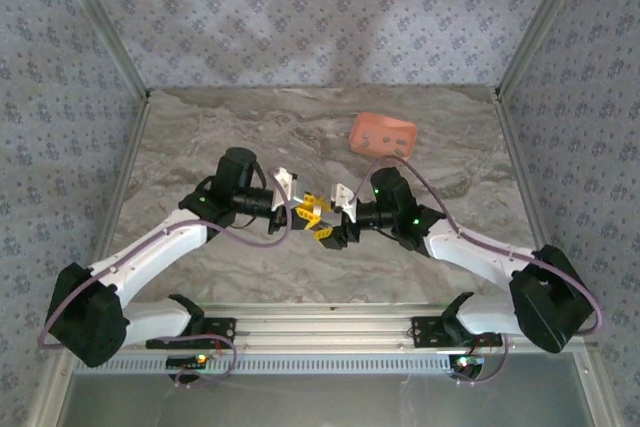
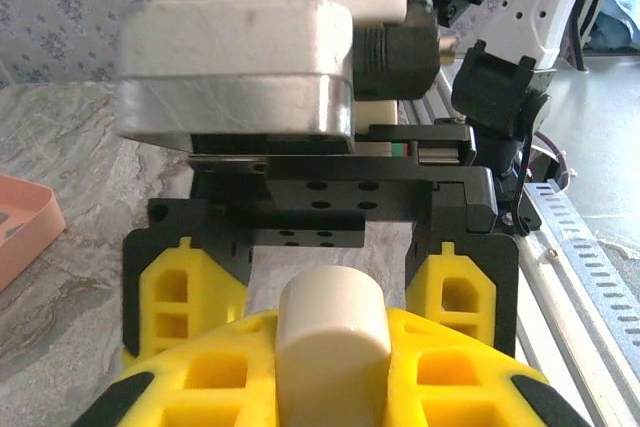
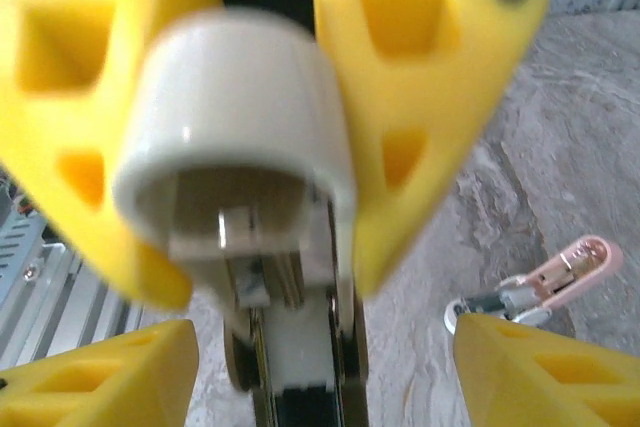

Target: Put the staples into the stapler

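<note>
Overhead, I see the marbled counter [image 1: 200, 147] with both arms reaching inward, wrists meeting nose to nose at its middle. The salmon tray [image 1: 382, 134] sits well behind them, to the right. On the left wrist camera, the left claw [image 2: 332, 387] is clamped on the stapler [image 3: 235, 127], held off the counter. The right wrist camera adds more: the stapler's metal rail points between the spread fingers of the right claw [image 3: 320, 377], clear of both. A small pink-and-metal piece [image 3: 555, 272] lies on the counter.
</note>
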